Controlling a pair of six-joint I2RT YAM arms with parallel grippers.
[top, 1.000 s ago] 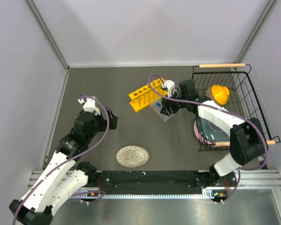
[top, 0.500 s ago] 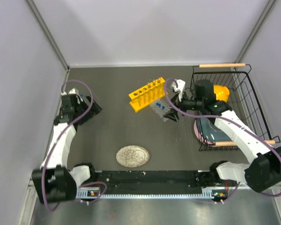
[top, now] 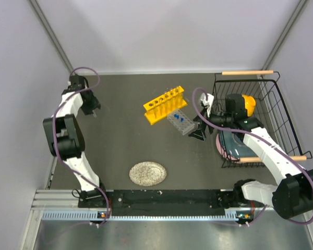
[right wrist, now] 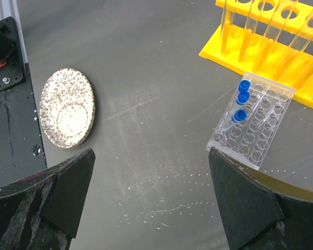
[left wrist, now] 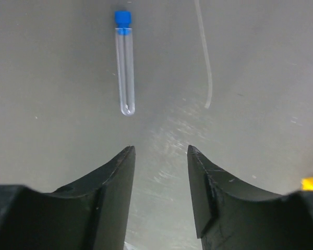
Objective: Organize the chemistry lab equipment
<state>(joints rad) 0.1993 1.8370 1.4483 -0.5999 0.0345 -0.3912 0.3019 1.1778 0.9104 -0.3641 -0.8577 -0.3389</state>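
In the left wrist view, we see the left gripper at the bottom of the frame, its two black fingers a moderate gap apart with nothing between them. Above that gap, in the upper left of the frame, a thin clear glass tube with a blue cap lies flat on the dark grey table, cap toward the top edge, well apart from the fingers. To its right runs a thin pale curved line; we cannot tell whether it is another glass tube or a mark on the surface.

In the right wrist view, the right gripper is spread wide and holds nothing, one black finger in each lower corner. Between and beyond the fingers, at the right of the frame, lies the small clear gridded rack with three small blue-capped vials standing in holes near its far end. Just beyond it, in the upper right corner, stands the yellow test-tube rack with clear tubes upright in its holes. The round speckled grey plate lies at the left of the frame.

From the overhead camera, the left gripper is at the upper left of the table. The two racks sit side by side near the centre, with the right gripper just to their right, and the black wire basket stands at the right edge.
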